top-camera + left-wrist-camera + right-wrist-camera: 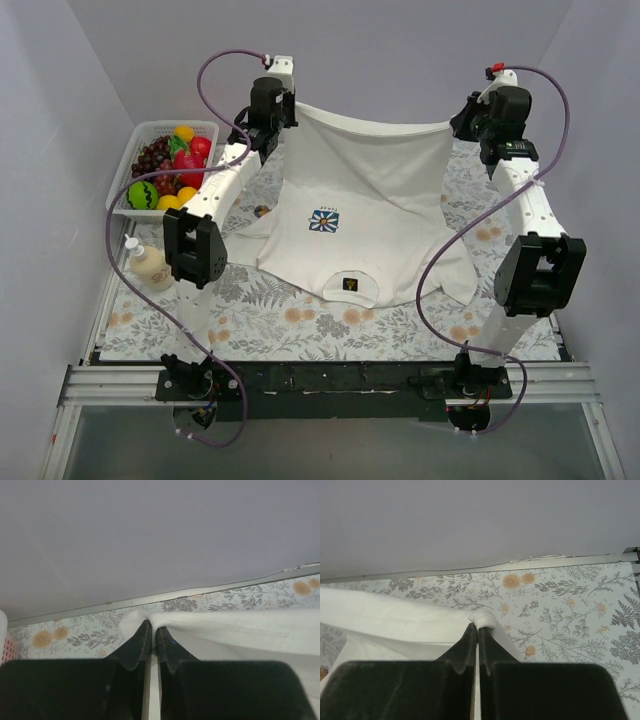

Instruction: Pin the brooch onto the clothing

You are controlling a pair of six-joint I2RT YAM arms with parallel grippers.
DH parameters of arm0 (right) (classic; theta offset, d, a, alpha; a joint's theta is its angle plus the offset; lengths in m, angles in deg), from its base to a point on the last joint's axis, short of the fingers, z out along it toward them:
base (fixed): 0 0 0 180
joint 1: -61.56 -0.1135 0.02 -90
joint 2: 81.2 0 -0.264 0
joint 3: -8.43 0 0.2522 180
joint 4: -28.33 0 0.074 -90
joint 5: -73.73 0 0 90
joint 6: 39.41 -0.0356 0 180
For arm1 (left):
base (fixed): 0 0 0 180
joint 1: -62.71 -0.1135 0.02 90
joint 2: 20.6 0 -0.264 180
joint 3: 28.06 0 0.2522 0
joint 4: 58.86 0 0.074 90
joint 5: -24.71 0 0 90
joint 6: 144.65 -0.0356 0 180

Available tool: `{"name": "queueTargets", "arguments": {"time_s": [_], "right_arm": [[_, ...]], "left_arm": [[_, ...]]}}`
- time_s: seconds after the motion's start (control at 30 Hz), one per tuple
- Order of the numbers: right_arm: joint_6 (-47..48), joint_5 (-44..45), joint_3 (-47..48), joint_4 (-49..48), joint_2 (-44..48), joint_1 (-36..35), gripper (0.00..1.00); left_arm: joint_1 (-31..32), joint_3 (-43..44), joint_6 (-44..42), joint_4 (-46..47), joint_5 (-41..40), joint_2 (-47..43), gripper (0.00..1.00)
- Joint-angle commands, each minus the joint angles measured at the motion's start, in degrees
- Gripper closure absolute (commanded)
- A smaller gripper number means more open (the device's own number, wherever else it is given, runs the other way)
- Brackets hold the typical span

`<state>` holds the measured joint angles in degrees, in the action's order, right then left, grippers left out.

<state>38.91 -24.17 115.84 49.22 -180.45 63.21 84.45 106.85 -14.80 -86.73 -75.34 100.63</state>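
Observation:
The white T-shirt [370,190] hangs stretched between my two grippers at the far side of the table, its neck end resting on the mat nearest the arm bases. Its blue-and-white flower print [323,220] and dark neck label [350,284] face up. My left gripper [285,112] is shut on the shirt's far left corner, which also shows in the left wrist view [153,627]. My right gripper [462,122] is shut on the far right corner, which also shows in the right wrist view [478,626]. The brooch [262,210], a tiny dark and orange button, lies on the mat just left of the shirt.
A white basket [127,175] of toy fruit stands at the back left. A small cream bottle [148,266] stands at the left edge. The floral mat [300,320] covers the table, with grey walls close on three sides.

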Motion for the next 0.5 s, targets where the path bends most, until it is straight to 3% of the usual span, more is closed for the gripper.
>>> {"name": "queueTargets", "arguments": {"time_s": [0.0,0.2,0.23,0.27,0.3,0.33,0.37,0.43,0.47], "right_arm": [[-2.1,-0.2,7.5,-5.1,-5.8,0.4,0.99],[-3.3,1.7,25.1,-3.6,-21.7,0.4,0.99],[-3.6,1.9,27.7,-2.2,-25.8,0.4,0.91],[-3.9,2.3,30.4,-2.0,-27.7,0.4,0.78],[-4.3,3.1,32.5,-1.8,-29.3,0.4,0.62],[-4.7,3.7,35.5,-1.9,-31.6,0.4,0.35],[-5.0,4.6,36.4,-1.8,-32.2,0.4,0.27],[-4.9,6.1,36.3,-2.1,-31.8,0.4,0.15],[-4.6,6.3,35.4,-2.2,-31.0,0.4,0.14]], "left_arm": [[-2.0,8.9,-1.1,1.1,-0.2,5.0,1.00],[-4.3,15.4,0.0,4.8,0.2,14.8,0.98],[-4.6,16.3,0.2,5.2,0.1,15.8,0.80],[-5.1,17.0,1.1,5.4,-0.2,16.8,0.67],[-5.3,17.8,1.6,5.3,0.0,17.9,0.47],[-5.5,17.6,2.2,5.5,0.3,18.0,0.22],[-5.6,17.4,2.9,5.3,0.6,17.8,0.02],[-5.5,15.1,3.5,5.1,2.1,15.6,0.02],[-5.6,14.0,4.3,4.8,2.4,14.7,0.02]]}}
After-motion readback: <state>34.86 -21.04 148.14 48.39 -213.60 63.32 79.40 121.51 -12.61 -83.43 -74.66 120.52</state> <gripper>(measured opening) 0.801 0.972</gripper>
